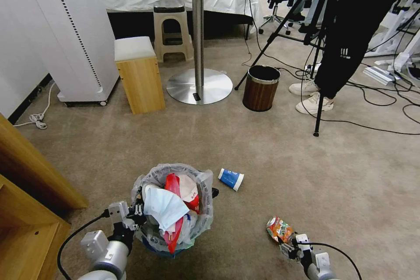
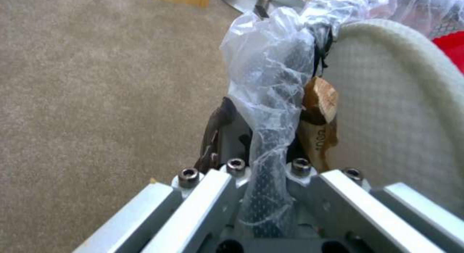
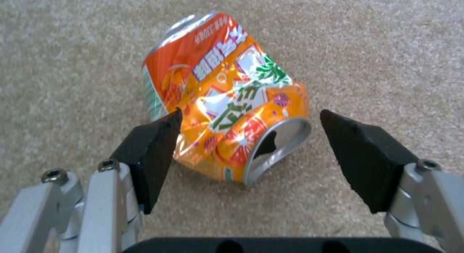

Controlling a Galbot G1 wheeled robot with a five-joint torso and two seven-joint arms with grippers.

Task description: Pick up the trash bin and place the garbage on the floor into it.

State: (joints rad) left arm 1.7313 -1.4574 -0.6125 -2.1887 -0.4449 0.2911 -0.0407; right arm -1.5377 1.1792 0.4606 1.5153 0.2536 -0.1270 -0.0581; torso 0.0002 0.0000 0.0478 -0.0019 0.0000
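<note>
Left gripper (image 1: pixel 136 215) is clamped on the rim of the small round black wire-mesh trash bin (image 1: pixel 175 227) w/ crinkly clear plastic liner, jaws closed over mesh and bag on the bin's left side. Bin sits low front-centre, stuffed w/ a light-blue mask (image 1: pixel 164 208), red wrappers (image 1: pixel 172 183) and a white slipper (image 2: pixel 386 111). Right gripper (image 3: pixel 251 151) is down at the beige carpet (image 1: pixel 306 170), jaws wide open either side of the crushed orange drink can (image 3: pixel 227 104), one pad at its side, other apart. Blue-white paper cup (image 1: pixel 231 179) lies on its side just right of bin.
</note>
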